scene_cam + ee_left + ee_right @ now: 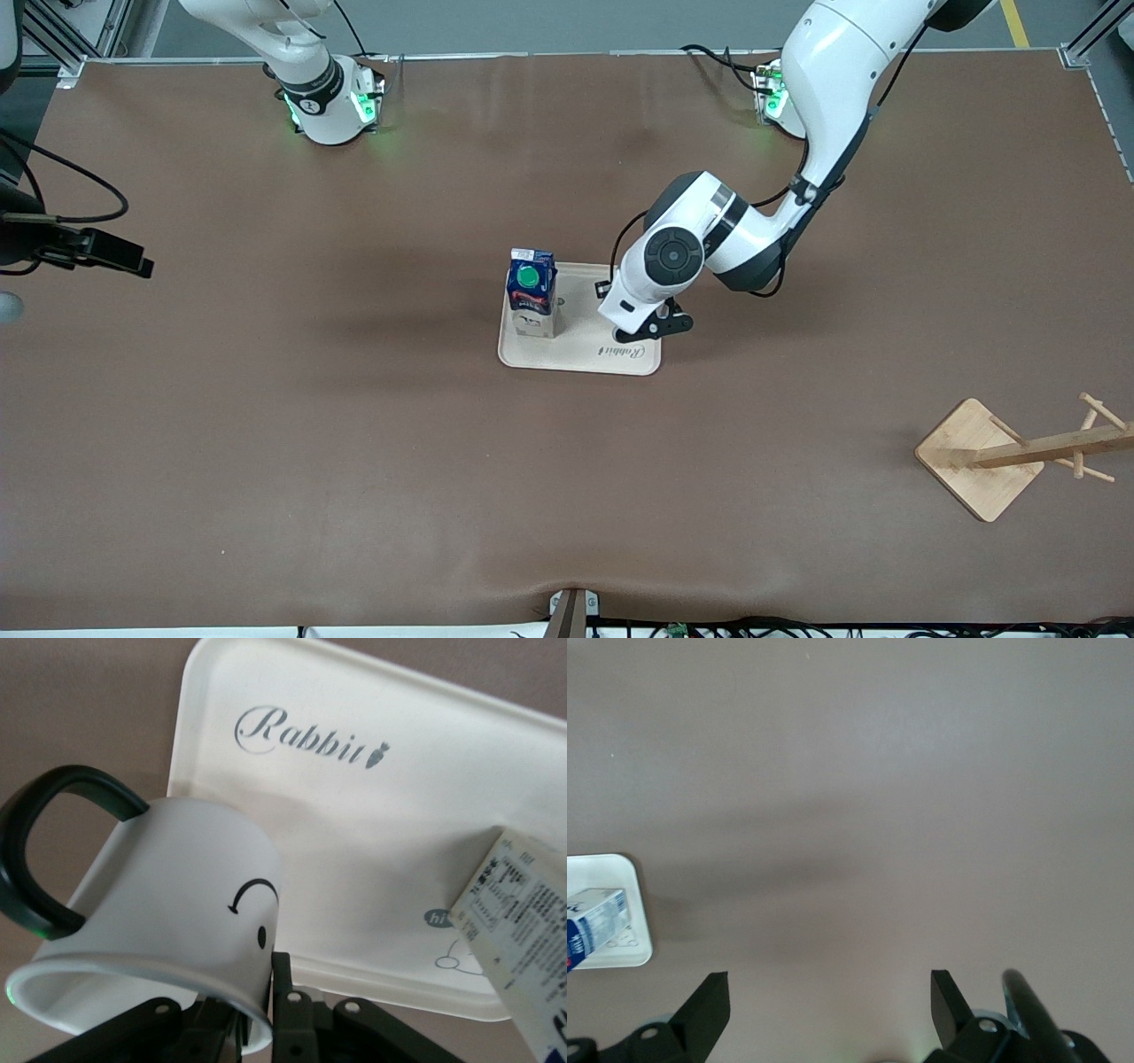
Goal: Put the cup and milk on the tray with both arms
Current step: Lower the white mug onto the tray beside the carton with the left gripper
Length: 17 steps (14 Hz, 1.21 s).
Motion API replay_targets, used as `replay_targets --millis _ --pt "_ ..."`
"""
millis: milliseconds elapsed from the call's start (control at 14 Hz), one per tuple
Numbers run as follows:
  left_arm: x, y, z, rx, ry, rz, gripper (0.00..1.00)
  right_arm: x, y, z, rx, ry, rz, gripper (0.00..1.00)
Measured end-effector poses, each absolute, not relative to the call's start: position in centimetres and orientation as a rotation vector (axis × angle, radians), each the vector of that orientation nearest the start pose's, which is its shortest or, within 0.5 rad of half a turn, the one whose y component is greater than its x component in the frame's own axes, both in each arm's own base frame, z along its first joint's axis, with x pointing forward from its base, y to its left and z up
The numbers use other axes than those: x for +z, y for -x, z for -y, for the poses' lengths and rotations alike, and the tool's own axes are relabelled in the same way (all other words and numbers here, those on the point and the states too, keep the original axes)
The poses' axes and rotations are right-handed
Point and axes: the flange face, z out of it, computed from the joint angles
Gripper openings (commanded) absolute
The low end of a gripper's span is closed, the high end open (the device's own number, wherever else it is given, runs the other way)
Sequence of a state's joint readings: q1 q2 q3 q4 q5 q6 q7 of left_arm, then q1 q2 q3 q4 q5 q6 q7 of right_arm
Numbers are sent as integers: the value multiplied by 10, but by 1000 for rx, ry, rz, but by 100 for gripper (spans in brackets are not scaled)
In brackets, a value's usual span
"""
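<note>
- Your left gripper point(651, 326) hung over the half of the cream rectangular tray with rounded corners point(585, 352) that lies toward the left arm's end, at about three o'clock from the tray's middle in the front view. Its claw pinched the rim of the small white mug with the black smiley face and black handle point(168, 895).
- The mug sat tilted in that grip, with its handle swung out away from the tray. The arm hid it from the front camera.
- The small gable-top milk carton, dark blue above and beige below with a round green cap point(532, 297), stood upright on the tray at about nine o'clock from the tray's middle. That part looked done.
- The step in hand seemed to be setting the mug down. To do it well, you needed to level the mug first so its base met the tray flat, not on an edge.
- You were best served lowering it onto the bare patch near the "Rabbit" lettering, apart from the carton, so that neither fingers nor handle nudged the carton over.
- It was wise to spread the claw only once the mug rested on the tray, then lift straight up.
- Your right gripper point(828, 1001) waited over the brown table point(266, 443), well apart from the tray at about nine o'clock, its claw spread and empty.
</note>
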State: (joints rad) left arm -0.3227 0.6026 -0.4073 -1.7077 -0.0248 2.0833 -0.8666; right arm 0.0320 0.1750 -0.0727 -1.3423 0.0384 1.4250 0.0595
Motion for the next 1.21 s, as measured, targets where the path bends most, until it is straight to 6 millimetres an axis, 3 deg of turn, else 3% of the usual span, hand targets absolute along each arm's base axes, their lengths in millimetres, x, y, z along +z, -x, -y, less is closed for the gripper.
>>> replay_targets --millis 286,571,786,1000,1071,1214 --pt "233 -489 431 532 3117 270 0 601 -563 56 68 3107 -64 100" --pt "230 -490 433 538 3116 269 1 602 -549 53 84 3102 -21 100" --pt "231 -490 435 534 3118 265 37 606 -545 51 97 3101 -14 100" --pt "233 -487 440 529 3122 249 100 649 -534 50 81 3102 -8 100" --pt "234 -487 442 526 3124 244 100 662 -529 49 78 3102 -7 100" --pt "238 -489 444 516 3132 244 100 668 -526 49 82 3102 -6 100"
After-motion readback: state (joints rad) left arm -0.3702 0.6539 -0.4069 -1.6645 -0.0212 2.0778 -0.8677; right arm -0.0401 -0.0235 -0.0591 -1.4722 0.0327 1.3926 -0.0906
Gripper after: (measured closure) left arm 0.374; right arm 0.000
